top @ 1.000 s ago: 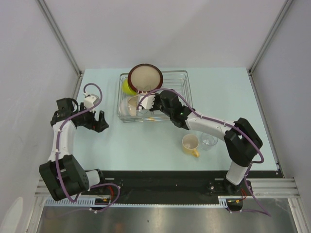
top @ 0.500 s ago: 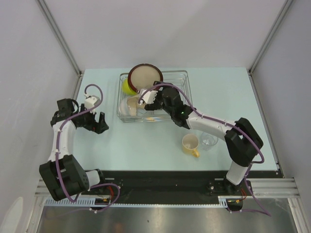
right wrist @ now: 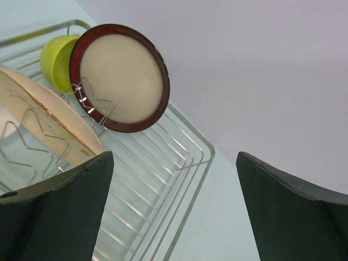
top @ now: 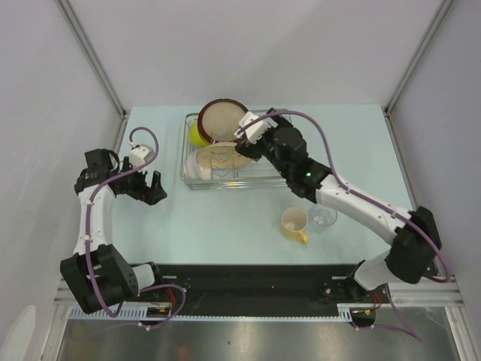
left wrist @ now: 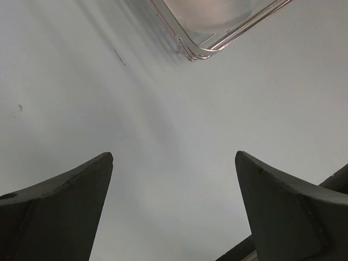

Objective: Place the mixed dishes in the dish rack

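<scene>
The dish rack (top: 225, 186) stands at the back of the table. In it, a dark-red-rimmed plate (top: 224, 120) stands upright, a lime-green bowl (top: 198, 135) sits beside it, a leafy beige plate (top: 216, 156) leans in the slots, and a white bowl (top: 191, 168) lies at the left end. My right gripper (top: 244, 139) hovers open over the rack, holding nothing. The right wrist view shows the red-rimmed plate (right wrist: 120, 76), green bowl (right wrist: 57, 60), leafy plate (right wrist: 49, 117) and rack wires (right wrist: 190, 163) beyond my right gripper (right wrist: 174, 157). A pale yellow mug (top: 294, 222) and a clear glass (top: 324, 216) stand on the table. My left gripper (top: 150, 194) is open, left of the rack.
The left wrist view has my left gripper (left wrist: 174, 155) over bare table, with a rack corner (left wrist: 196, 51) ahead. Grey walls close the table on three sides. The right arm stretches over the mug and glass area.
My right gripper opened and let go of the leafy plate, which now leans in the rack. It then rose and drew back to the right. The left arm stayed put.
</scene>
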Available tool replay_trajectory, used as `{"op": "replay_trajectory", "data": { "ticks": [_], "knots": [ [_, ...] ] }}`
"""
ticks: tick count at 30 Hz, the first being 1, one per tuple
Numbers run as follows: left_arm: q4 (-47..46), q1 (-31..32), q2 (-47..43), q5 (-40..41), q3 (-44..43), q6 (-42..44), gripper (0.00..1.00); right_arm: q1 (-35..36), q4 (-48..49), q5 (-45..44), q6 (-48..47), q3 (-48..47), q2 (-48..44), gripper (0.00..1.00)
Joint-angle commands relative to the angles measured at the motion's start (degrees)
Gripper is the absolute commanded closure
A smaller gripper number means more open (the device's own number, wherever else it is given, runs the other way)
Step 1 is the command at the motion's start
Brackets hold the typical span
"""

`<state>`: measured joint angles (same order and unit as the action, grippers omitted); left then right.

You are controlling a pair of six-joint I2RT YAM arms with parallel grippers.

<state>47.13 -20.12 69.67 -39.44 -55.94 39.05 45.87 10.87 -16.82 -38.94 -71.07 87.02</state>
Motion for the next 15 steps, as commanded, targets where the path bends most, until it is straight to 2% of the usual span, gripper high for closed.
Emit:
{"op": "replay_trajectory", "data": {
  "ticks": [1, 5, 7, 15],
  "knots": [
    [1.3, 0.8, -2.1, -2.9, -4.7, 0.9, 0.00, -0.4, -14.1, -3.1, 17.2, -1.4, -8.4, 0.00],
    [2.3, 1.2, -2.3, -2.9, -5.9, 0.9, 0.00, 0.0, -29.3, -2.3, 25.7, -1.4, -11.7, 0.00],
    [2.9, 1.2, -2.6, -3.1, -7.0, 0.9, 0.00, 0.1, -32.9, -4.2, 29.3, -0.6, -12.7, 0.00],
    [4.9, 5.0, -3.4, -1.8, -12.6, 0.0, 0.00, 3.5, -48.7, 0.1, 43.7, 5.6, -20.8, 0.00]
  ]
}}
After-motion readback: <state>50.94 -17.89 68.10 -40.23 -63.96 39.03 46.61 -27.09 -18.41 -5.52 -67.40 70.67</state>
